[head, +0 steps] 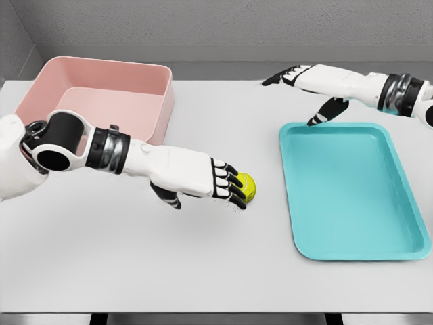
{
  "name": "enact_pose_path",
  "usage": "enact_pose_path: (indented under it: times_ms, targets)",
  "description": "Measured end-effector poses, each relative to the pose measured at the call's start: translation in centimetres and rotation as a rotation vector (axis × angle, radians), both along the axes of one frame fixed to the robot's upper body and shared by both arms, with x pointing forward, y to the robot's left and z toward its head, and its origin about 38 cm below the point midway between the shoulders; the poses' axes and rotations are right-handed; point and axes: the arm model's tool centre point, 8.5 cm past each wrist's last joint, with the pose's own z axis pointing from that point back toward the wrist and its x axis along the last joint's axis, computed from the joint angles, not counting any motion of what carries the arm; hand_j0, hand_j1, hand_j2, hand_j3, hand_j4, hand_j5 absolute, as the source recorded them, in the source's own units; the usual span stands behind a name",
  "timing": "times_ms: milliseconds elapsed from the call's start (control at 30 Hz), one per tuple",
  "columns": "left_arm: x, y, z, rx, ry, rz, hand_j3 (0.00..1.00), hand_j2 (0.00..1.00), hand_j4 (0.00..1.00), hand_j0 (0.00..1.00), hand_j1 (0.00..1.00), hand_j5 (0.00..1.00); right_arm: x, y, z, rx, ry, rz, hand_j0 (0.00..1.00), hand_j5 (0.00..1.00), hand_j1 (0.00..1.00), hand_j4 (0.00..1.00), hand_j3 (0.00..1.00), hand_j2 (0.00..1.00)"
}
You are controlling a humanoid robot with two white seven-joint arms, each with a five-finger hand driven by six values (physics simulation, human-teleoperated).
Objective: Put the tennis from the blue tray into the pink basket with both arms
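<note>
At tennis ball (246, 186), left hand (203, 175) fingers (226, 183) curled.

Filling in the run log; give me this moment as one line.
left hand: at tennis ball, between tray and basket | right hand: open, behind blue tray | pink basket: no ball

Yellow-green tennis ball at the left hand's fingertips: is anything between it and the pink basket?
Nothing visible. The yellow-green tennis ball sits on the table at the left hand's fingertips, with only bare white table and the arm itself toward the pink rectangular basket.
</note>
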Motion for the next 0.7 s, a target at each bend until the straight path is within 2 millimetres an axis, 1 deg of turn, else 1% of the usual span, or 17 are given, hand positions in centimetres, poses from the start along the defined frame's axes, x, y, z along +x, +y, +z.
enact_pose_path:
  times_ms: [67,100,133,167,233,300,333,400,500,600,700]
  targets:
    - [0.9,-0.7,0.5,-0.033,0.029,0.011,1.0,1.0,1.0,1.0,1.0,1.0,0.1,-0.7,0.0,-0.005,0.001,-0.015,1.0,1.0,1.0,1.0,1.0,1.0]
    - [1.2,-1.0,0.5,-0.055,0.051,0.017,1.0,1.0,1.0,1.0,1.0,1.0,0.0,-1.2,0.0,-0.009,0.0,-0.025,1.0,1.0,1.0,1.0,1.0,1.0]
    - [1.7,-1.3,0.7,-0.08,0.064,0.029,1.0,1.0,1.0,1.0,1.0,1.0,-0.1,-1.8,-0.2,-0.015,0.006,-0.036,1.0,1.0,1.0,1.0,1.0,1.0]
    - [2.4,-1.5,1.3,-0.102,0.066,0.042,1.0,1.0,1.0,1.0,1.0,1.0,-0.3,-2.4,-0.6,-0.021,0.014,-0.047,1.0,1.0,1.0,1.0,1.0,1.0]
    - [3.6,-2.1,1.2,-0.131,0.088,0.068,1.0,1.0,1.0,1.0,1.0,1.0,-0.5,-3.3,-1.1,-0.03,0.026,-0.064,1.0,1.0,1.0,1.0,1.0,1.0]
    - [4.7,-3.2,0.1,-0.125,0.096,0.091,1.0,1.0,1.0,1.0,1.0,1.0,-0.6,-3.9,-1.0,-0.033,0.024,-0.076,1.0,1.0,1.0,1.0,1.0,1.0]
    - [5.2,-3.7,-0.6,-0.112,0.095,0.103,1.0,1.0,1.0,1.0,1.0,1.0,-0.8,-4.1,-1.4,-0.034,0.033,-0.08,1.0,1.0,1.0,1.0,1.0,1.0]
    - [6.0,-4.3,-1.8,-0.086,0.094,0.123,1.0,1.0,1.0,1.0,1.0,1.0,-0.8,-4.4,-1.5,-0.034,0.035,-0.088,1.0,1.0,1.0,1.0,1.0,1.0]
    - [6.5,-4.5,-4.0,-0.053,0.116,0.154,1.0,1.0,1.0,1.0,1.0,1.0,-0.8,-5.0,-1.8,-0.038,0.042,-0.103,1.0,1.0,1.0,1.0,1.0,1.0]
    - [6.5,-4.4,-5.1,-0.029,0.126,0.162,1.0,1.0,1.0,1.0,1.0,1.0,-0.8,-5.3,-1.9,-0.04,0.047,-0.113,1.0,1.0,1.0,1.0,1.0,1.0]
    - [6.4,-4.6,-5.1,-0.027,0.124,0.154,1.0,1.0,1.0,1.0,1.0,1.0,-0.9,-6.0,-2.0,-0.047,0.049,-0.125,1.0,1.0,1.0,1.0,1.0,1.0]
